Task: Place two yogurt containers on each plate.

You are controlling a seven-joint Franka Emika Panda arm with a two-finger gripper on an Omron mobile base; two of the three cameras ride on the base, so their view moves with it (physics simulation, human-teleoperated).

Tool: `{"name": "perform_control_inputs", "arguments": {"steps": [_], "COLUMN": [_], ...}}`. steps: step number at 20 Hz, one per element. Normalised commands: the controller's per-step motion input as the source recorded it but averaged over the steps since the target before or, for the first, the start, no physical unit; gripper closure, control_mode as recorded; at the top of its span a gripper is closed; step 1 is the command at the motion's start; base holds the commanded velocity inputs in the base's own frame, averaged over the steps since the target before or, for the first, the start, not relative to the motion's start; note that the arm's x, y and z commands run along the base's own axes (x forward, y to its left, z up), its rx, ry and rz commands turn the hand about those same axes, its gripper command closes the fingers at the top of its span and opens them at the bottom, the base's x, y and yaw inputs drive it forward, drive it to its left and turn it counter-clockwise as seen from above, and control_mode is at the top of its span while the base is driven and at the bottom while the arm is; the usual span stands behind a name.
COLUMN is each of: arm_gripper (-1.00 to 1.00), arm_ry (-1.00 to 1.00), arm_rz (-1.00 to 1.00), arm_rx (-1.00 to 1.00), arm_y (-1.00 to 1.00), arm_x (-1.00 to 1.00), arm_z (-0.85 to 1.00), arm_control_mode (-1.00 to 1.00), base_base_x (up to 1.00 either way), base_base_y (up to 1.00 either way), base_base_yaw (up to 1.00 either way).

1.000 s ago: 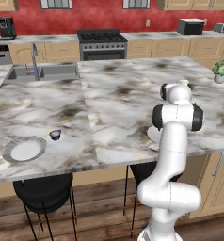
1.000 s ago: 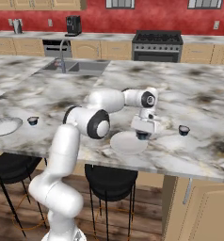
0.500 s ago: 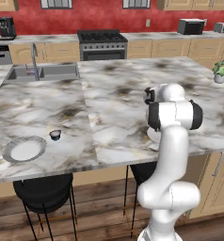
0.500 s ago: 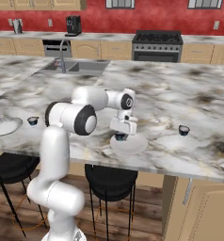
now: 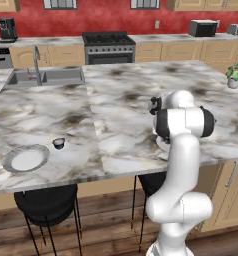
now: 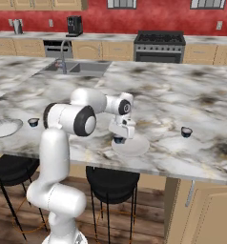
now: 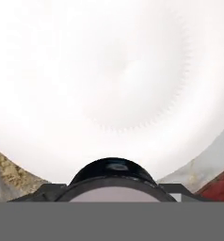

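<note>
In the left base view, one plate (image 5: 26, 159) lies near the counter's front edge with a yogurt cup (image 5: 58, 143) just beside it; the arm hides most of the other plate. In the right base view, the gripper (image 6: 119, 140) holds a cup (image 6: 118, 140) just above the near plate (image 6: 134, 147); another cup (image 6: 186, 131) waits well apart. The hand view confirms the jaws closed on the cup, plate below. Best lower straight, release only once seated, off-centre, leaving room for a second.
</note>
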Motion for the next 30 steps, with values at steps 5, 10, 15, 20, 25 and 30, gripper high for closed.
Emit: {"name": "perform_control_inputs", "arguments": {"steps": [5, 10, 15, 20, 25, 30], "arm_gripper": [1.0, 1.0, 1.0, 1.0, -1.0, -1.0], "arm_ry": [-0.06, 0.0, 0.0, -0.02, -0.01, 0.0], "arm_rz": [0.01, 0.01, 0.0, 0.0, 0.0, 0.0], "arm_rx": [0.09, 0.01, 0.0, 0.0, 0.0, 0.0], "arm_y": [0.0, 0.0, 0.0, 0.0, 0.0, 0.0], "arm_x": [0.49, 0.3, 0.02, 0.0, 0.0, 0.0], "arm_z": [-0.25, -0.05, -0.08, -0.33, -0.08, 0.0], "arm_control_mode": [-1.0, -1.0, -1.0, -1.0, -1.0, -1.0], "base_base_x": [0.0, 0.0, 0.0, 0.0, 0.0, 0.0], "base_base_y": [0.0, 0.0, 0.0, 0.0, 0.0, 0.0], "base_base_yaw": [0.0, 0.0, 0.0, 0.0, 0.0, 0.0]}}
